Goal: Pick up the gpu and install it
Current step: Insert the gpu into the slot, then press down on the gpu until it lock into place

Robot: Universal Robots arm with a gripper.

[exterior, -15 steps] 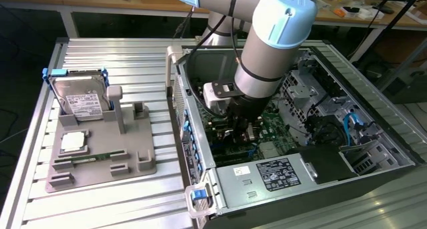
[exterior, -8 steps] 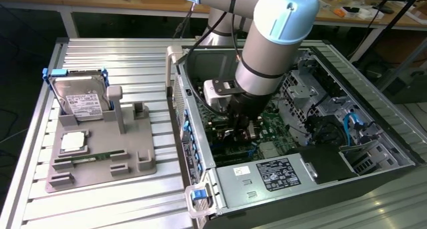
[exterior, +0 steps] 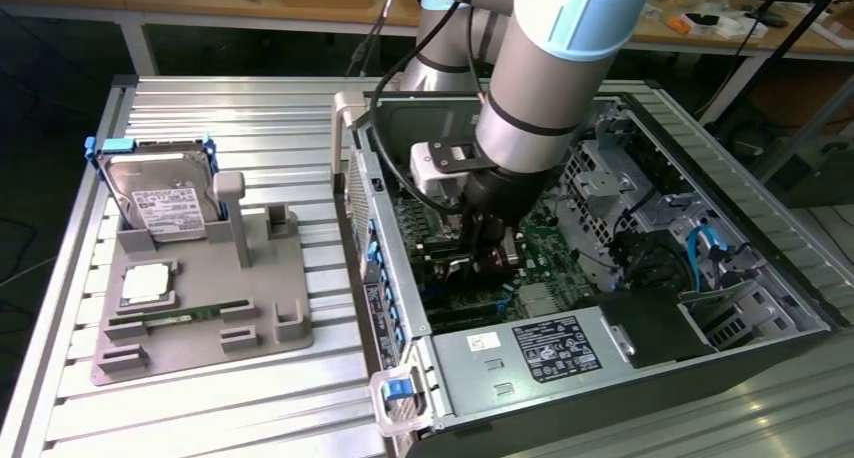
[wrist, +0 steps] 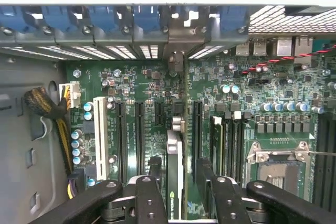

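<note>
GPU card [wrist: 174, 169] sits edge-on between the gripper [wrist: 178, 192] fingers [wrist: 151, 198], inside the open computer case [exterior: 747, 208], directly over the green motherboard [wrist: 142, 85]. Fingers are part open on either side of the card, not clamped on it. In the wrist view the card's thin edge runs in line with the long black expansion slots [wrist: 129, 140], between two groups of them, and its metal bracket end [wrist: 177, 61] reaches up to the rear slot openings with the blue retention clips [wrist: 113, 22]; whether the card's connector edge is seated in a slot cannot be told. The empty CPU socket [wrist: 278, 169] with its metal frame lies to one side of the card, a bundle of yellow and black cables [wrist: 50, 111] to the other. In the exterior view the arm [exterior: 547, 88] reaches down into the case, gripper low over the board, with the power supply [exterior: 534, 348] near the case's front edge. On the exterior view's left, well apart from the case, a grey fixture tray [exterior: 200, 318] on the slatted table [exterior: 227, 408] holds the hard drive [exterior: 163, 193] upright, a CPU chip [exterior: 147, 283] lying flat, and a memory stick [exterior: 187, 313].
</note>
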